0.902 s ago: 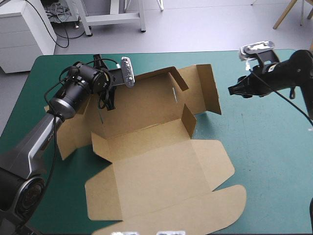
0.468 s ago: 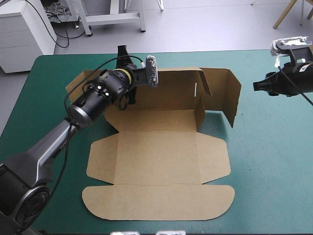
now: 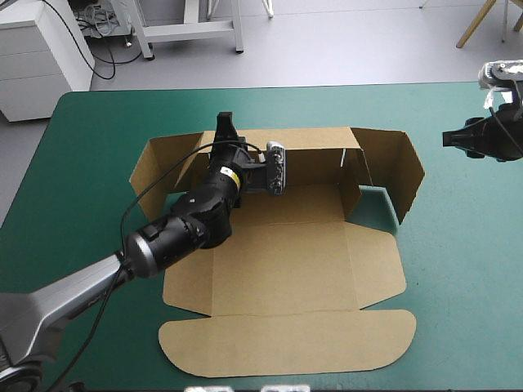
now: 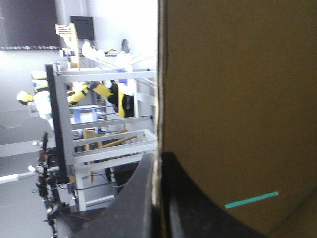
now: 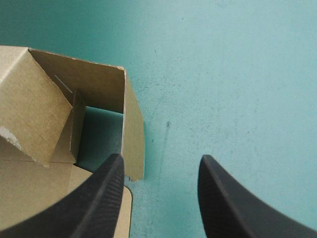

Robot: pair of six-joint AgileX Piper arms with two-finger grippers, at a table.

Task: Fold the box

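While the left gripper (image 4: 157, 161) is pinching the brown box's (image 3: 286, 261) raised far wall (image 3: 315, 140) mid-table, the right gripper (image 5: 161, 168) is hanging partly open beside the side flap (image 5: 132, 134), so I'm guessing it's needing a square inward push.

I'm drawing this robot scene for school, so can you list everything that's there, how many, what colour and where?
box: one, brown, middle of the table; back wall and right side flap raised, lid flat toward the near edge.
table: one, teal-green cover, under everything.
left end effector: one, black fingers, shut on the top edge of the box's back wall.
right end effector: one, black fingers, open, over bare cover beside the box's raised right flap, holding nothing.
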